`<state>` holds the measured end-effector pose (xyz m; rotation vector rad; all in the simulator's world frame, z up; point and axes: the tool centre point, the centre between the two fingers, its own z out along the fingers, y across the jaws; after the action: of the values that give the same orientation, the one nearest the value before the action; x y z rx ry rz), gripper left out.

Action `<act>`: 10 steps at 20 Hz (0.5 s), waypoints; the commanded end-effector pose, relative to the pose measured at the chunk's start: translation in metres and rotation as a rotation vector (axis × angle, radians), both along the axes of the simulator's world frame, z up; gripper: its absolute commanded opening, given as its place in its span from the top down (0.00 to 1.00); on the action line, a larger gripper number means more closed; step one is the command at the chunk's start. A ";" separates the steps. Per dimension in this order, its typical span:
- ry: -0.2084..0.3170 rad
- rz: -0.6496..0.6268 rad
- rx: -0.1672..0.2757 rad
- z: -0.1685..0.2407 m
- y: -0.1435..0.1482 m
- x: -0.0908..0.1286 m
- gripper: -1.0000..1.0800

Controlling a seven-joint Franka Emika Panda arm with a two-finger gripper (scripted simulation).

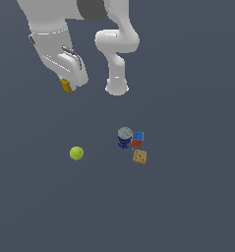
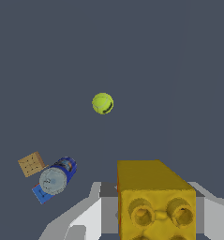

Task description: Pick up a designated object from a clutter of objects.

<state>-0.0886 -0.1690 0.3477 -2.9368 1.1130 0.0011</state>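
End effector (image 1: 67,86) clamped on the tiny yellow-orange studded block (image 2: 153,199) — raised well above the table (image 1: 188,197). Below it, well apart: yellow-green ball (image 2: 102,103), blue can with silver top (image 2: 56,177), red-and-blue cube (image 1: 137,138), tan speckled square block (image 2: 31,163) — the last three clustered together.

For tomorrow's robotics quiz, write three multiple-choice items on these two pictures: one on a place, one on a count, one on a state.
1. Where is the yellow block?
A. on the floor beside the ball
B. in the gripper, up off the floor
C. on top of the can

2. How many items lie on the floor?
A. two
B. four
C. six

3. How does the blue can stand in the exterior view?
A. upright
B. tipped over
C. crushed flat

Answers: 1 B, the wrist view shows it clamped between the fingers. 2 B, the can, the red-and-blue cube, the tan block and the ball. 3 A, its silver top faces up.
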 end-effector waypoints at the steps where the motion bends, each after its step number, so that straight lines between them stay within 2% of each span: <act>1: 0.001 0.002 0.000 0.018 -0.017 0.001 1.00; 10: 0.000 0.004 -0.001 0.054 -0.054 0.005 1.00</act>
<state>-0.0842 -0.2181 0.3975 -2.9390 1.1094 -0.0004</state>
